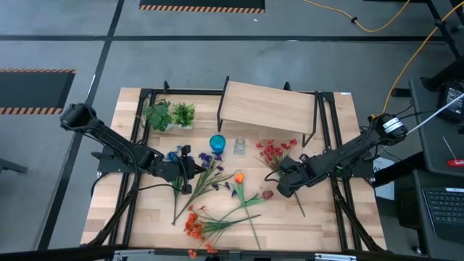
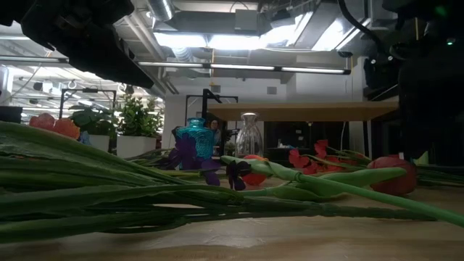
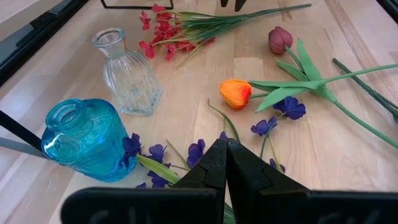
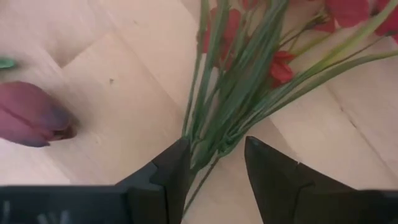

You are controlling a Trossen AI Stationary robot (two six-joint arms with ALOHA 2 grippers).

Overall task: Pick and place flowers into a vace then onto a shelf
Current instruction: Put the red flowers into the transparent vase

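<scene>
In front of the shelf (image 1: 267, 106), the red flower spray (image 1: 274, 151) lies on the plank worktop (image 1: 322, 217) — thin green stems, small papery blooms — its stems between the spread fingers of the right hand (image 4: 216, 163). Near a ribbed clear glass vase (image 3: 129, 74) and a textured blue glass vase (image 3: 82, 138), the left hand (image 3: 225, 149) is pressed together above the purple spray (image 3: 196, 151). No writing is readable.

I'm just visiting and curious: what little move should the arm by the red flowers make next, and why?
Probably close its jaws. The right gripper is open, and the green stems of the red flower spray already run between its fingers, so closing should grip them for lifting.
</scene>
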